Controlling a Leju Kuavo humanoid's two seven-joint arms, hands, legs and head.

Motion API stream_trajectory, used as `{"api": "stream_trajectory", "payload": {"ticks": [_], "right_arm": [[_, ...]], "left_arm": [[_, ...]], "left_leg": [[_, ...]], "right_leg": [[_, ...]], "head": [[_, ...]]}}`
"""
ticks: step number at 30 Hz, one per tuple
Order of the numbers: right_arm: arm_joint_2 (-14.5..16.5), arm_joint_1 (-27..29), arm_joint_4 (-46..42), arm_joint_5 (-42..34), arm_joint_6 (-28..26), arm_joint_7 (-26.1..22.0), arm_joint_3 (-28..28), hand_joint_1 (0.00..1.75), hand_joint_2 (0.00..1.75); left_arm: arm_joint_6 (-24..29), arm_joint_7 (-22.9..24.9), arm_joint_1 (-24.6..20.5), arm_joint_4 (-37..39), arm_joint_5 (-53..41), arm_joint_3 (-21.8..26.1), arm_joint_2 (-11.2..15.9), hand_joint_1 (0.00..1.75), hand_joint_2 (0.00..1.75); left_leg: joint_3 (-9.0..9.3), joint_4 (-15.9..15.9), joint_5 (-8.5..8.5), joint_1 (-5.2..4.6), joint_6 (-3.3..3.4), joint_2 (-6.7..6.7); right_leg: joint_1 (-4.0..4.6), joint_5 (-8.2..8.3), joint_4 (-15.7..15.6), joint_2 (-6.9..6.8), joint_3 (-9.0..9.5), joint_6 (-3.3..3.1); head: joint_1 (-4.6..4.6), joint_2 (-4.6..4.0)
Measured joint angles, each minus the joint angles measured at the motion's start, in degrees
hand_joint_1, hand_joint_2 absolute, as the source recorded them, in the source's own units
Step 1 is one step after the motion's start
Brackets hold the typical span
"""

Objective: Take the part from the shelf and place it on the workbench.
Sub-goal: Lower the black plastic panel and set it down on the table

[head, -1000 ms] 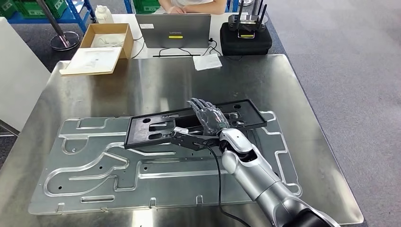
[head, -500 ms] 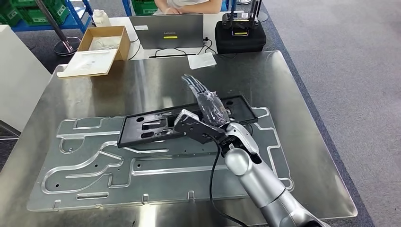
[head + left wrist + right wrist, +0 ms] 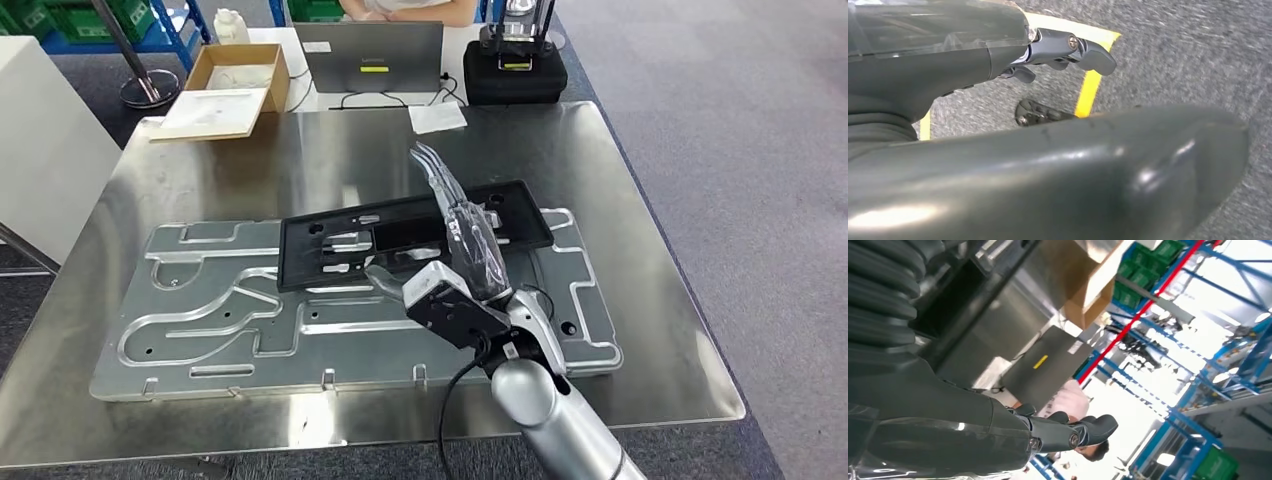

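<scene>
So your right hand (image 3: 470, 235) has let go and lifted off. A second ago it was lying flat across the black part (image 3: 400, 235) with the fingers draped over the middle; now it's raised above it, fingers stretched out straight and close together, pointing away toward the far side of the workbench (image 3: 620, 180), holding nothing. The wrist has pulled back toward you too.

The black part itself is lying flat on the big silver grooved plate (image 3: 200, 330), toward its far edge, and that plate sits on the workbench. The whole picture has slid around a bit, so that's your camera moving; against the plate, the part looks to be in about the same spot.

Your left hand (image 3: 1068, 50) is hanging down over grey carpet with a yellow floor line (image 3: 1088, 90), fingers loosely curled with nothing in them.

Past the bench you've still got the laptop (image 3: 375, 55), the open cardboard box (image 3: 235, 75) and the black case (image 3: 515, 75).
</scene>
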Motion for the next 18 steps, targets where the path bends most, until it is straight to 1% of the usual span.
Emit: {"api": "stream_trajectory", "payload": {"ticks": [1, 2, 3, 4, 5, 6, 7, 8, 9, 10, 11, 12, 13, 14, 15, 16, 17, 18], "right_arm": [[-0.24, 0.94, -0.54, 0.45, -0.69, -0.11, 0.02, 0.00, 0.00], [-0.50, 2.00, -1.02, 0.90, -1.38, -0.26, 0.03, 0.00, 0.00], [-0.77, 3.18, -1.50, 1.39, -2.05, -0.44, 0.04, 0.00, 0.00], [-1.03, 4.40, -1.92, 1.84, -2.61, -0.64, 0.05, 0.00, 0.00], [-1.32, 5.60, -2.36, 2.37, -3.17, -0.87, 0.06, 0.00, 0.00], [-1.55, 6.66, -2.80, 2.88, -3.66, -1.12, 0.07, 0.00, 0.00], [-1.74, 7.58, -3.27, 3.34, -4.10, -1.37, 0.09, 0.00, 0.00], [-1.89, 8.51, -3.84, 3.87, -4.60, -1.69, 0.10, 0.00, 0.00], [-1.98, 9.60, -4.43, 4.42, -5.13, -2.05, 0.10, 0.00, 0.00], [-2.10, 10.79, -5.09, 5.06, -5.74, -2.51, 0.10, 0.00, 0.00], [-2.21, 12.04, -5.66, 5.66, -6.24, -3.06, 0.10, 0.00, 0.00], [-2.31, 13.24, -6.07, 6.18, -6.53, -3.66, 0.11, 0.00, 0.00], [-2.39, 14.17, -6.34, 6.65, -6.64, -4.28, 0.14, 0.00, 0.00], [-2.39, 15.05, -6.45, 7.09, -6.62, -4.82, 0.19, 0.00, 0.00], [-2.36, 15.95, -6.49, 7.57, -6.63, -5.24, 0.25, 0.00, 0.00], [-2.32, 16.85, -6.49, 8.07, -6.72, -5.51, 0.32, 0.00, 0.00], [-2.29, 17.77, -6.49, 8.50, -6.84, -5.68, 0.36, 0.00, 0.00], [-2.27, 18.64, -6.48, 8.81, -6.97, -5.80, 0.38, 0.00, 0.00]], "left_arm": [[0.01, -0.01, -0.02, 0.00, 0.09, 0.07, -0.04, 0.00, 0.00], [0.04, -0.02, -0.01, 0.00, 0.18, 0.14, -0.08, 0.00, 0.00], [0.09, -0.03, 0.02, 0.00, 0.26, 0.19, -0.13, 0.00, 0.00], [0.13, -0.03, 0.05, 0.00, 0.36, 0.24, -0.17, 0.00, 0.00], [0.16, -0.03, 0.08, 0.00, 0.51, 0.27, -0.24, 0.00, 0.00], [0.19, -0.03, 0.10, 0.00, 0.64, 0.32, -0.31, 0.00, 0.00], [0.21, -0.04, 0.11, 0.00, 0.74, 0.39, -0.40, 0.00, 0.00], [0.27, -0.05, 0.11, 0.00, 0.83, 0.49, -0.52, 0.00, 0.00], [0.34, -0.06, 0.12, 0.00, 0.87, 0.61, -0.62, 0.00, 0.00], [0.45, -0.07, 0.14, 0.00, 0.97, 0.79, -0.69, 0.00, 0.00], [0.61, -0.09, 0.19, 0.00, 1.23, 0.99, -0.75, 0.00, 0.00], [0.81, -0.15, 0.27, 0.00, 1.74, 1.27, -0.80, 0.00, 0.00], [1.03, -0.27, 0.33, 0.00, 2.45, 1.65, -0.87, 0.00, 0.00], [1.22, -0.45, 0.38, 0.00, 3.25, 2.13, -0.99, 0.00, 0.00], [1.35, -0.67, 0.44, 0.00, 3.96, 2.66, -1.12, 0.00, 0.00], [1.40, -0.86, 0.46, 0.00, 4.47, 3.15, -1.28, 0.00, 0.00], [1.42, -1.02, 0.49, 0.00, 4.77, 3.60, -1.44, 0.00, 0.00], [1.42, -1.11, 0.52, 0.00, 4.91, 3.94, -1.56, 0.00, 0.00]], "left_leg": [[-0.77, 0.00, 0.63, -0.05, 0.23, 0.07], [-1.59, 0.04, 1.22, -0.08, 0.34, 0.11], [-2.40, 0.08, 1.77, -0.11, 0.32, 0.14], [-3.19, 0.16, 2.31, -0.13, 0.28, 0.15], [-3.99, 0.28, 2.83, -0.14, 0.20, 0.14], [-4.77, 0.44, 3.30, -0.14, 0.06, 0.13], [-5.43, 0.68, 3.74, -0.14, -0.14, 0.11], [-5.99, 0.93, 4.13, -0.20, -0.39, 0.07], [-6.25, 1.01, 4.52, -0.25, -0.70, 0.04], [-6.33, 1.02, 4.92, -0.29, -1.02, 0.01], [-6.32, 0.86, 5.36, -0.32, -1.38, -0.02], [-6.27, 0.66, 5.78, -0.30, -1.76, -0.07], [-6.50, 0.90, 5.49, -0.22, -2.09, -0.10], [-6.96, 1.80, 4.17, -0.15, -2.42, -0.13], [-7.69, 3.82, 1.72, -0.08, -2.73, -0.14], [-8.64, 7.05, -1.58, 0.00, -3.00, -0.11], [-9.56, 10.87, -4.59, 0.02, -3.25, -0.10], [-10.15, 14.57, -6.45, 0.03, -3.42, -0.10]], "right_leg": [[-0.06, -3.09, 3.21, 0.04, -0.91, 0.17], [-0.10, -5.76, 6.94, 0.04, -1.74, 0.32], [-0.12, -7.28, 10.13, 0.04, -2.11, 0.44], [-0.12, -7.49, 11.89, 0.04, -1.78, 0.49], [-0.12, -6.57, 11.74, 0.04, -0.51, 0.45], [-0.11, -5.06, 9.51, 0.04, 1.79, 0.33], [-0.10, -4.06, 5.69, 0.04, 4.87, 0.12], [0.03, -3.87, 1.33, 0.03, 7.94, -0.13], [0.17, -3.95, -1.96, 0.04, 10.18, -0.42], [0.32, -4.41, -4.12, 0.05, 11.49, -0.70], [0.49, -4.45, -4.85, 0.06, 11.76, -1.01], [0.43, -3.90, -4.85, 0.04, 11.47, -1.42], [0.34, -3.45, -5.06, -0.06, 11.14, -1.89], [0.26, -2.80, -5.13, -0.16, 10.58, -2.42], [0.14, -2.06, -5.28, -0.26, 9.88, -2.84], [0.17, -1.36, -5.26, -0.33, 9.03, -3.11], [0.23, -0.63, -5.22, -0.35, 8.10, -3.23], [0.31, 0.12, -5.15, -0.37, 7.07, -3.23]], "head": [[0.09, 0.01], [0.18, 0.00], [0.19, 0.01], [0.19, 0.01], [0.20, 0.00], [0.20, 0.00], [0.20, 0.00], [0.18, 0.01], [0.14, 0.01], [0.23, 0.01], [0.32, 0.01], [0.43, 0.01], [0.56, 0.00], [0.52, 0.00], [0.48, -0.01], [0.42, -0.01], [0.38, -0.01], [0.37, -0.01]]}}
